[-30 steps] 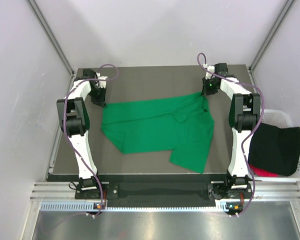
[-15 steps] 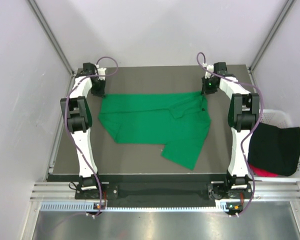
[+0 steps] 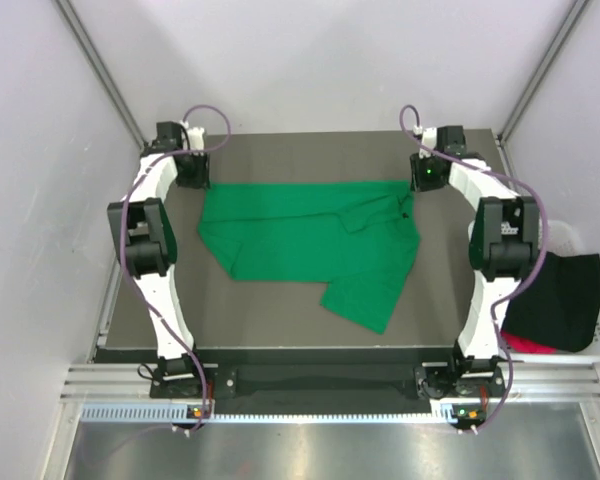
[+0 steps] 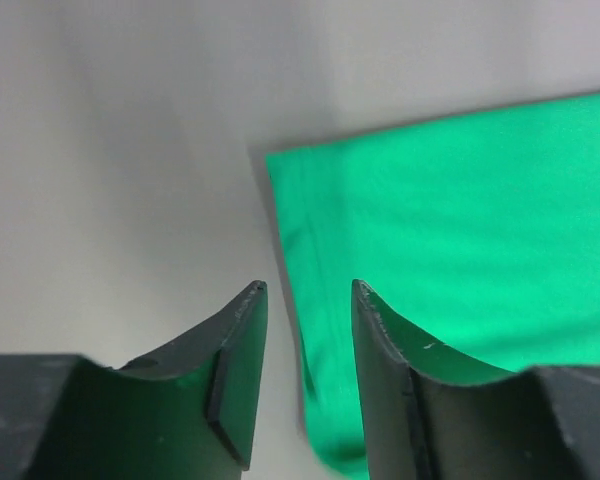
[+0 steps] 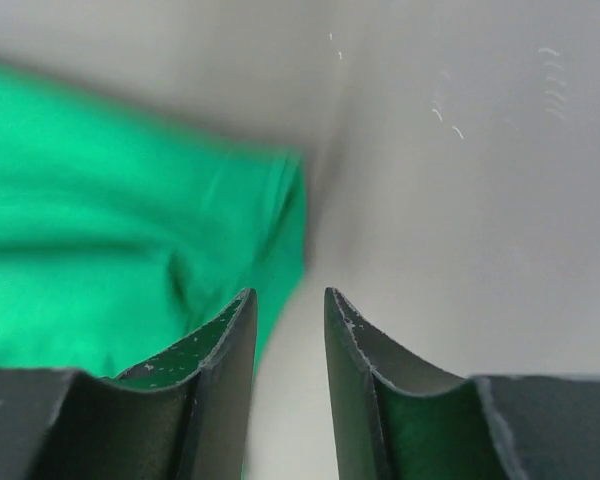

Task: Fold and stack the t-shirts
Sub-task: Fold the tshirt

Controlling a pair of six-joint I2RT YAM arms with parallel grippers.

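Note:
The bright green t-shirt (image 3: 300, 240) lies spread on the dark table, its far edge straight and a flap hanging toward the near right. My left gripper (image 3: 192, 176) hovers open just past the shirt's far left corner; in the left wrist view that gripper (image 4: 309, 285) stands over the green corner (image 4: 450, 230) with nothing pinched. Beside the far right corner my right gripper (image 3: 426, 180) is open too; the right wrist view has this gripper (image 5: 289, 292) over bare table, the cloth (image 5: 110, 250) to its left. A black t-shirt (image 3: 555, 300) and a red one (image 3: 525, 345) sit bunched at the right.
A white basket (image 3: 572, 236) off the table's right edge holds the black and red shirts. The dark table (image 3: 270, 315) ends at a metal rail near the arm bases. Pale walls close in on both sides and behind.
Both grippers opened and let go of the green shirt's far corners, then lifted up off the cloth. The shirt settled flatter, its far edge stretched straight.

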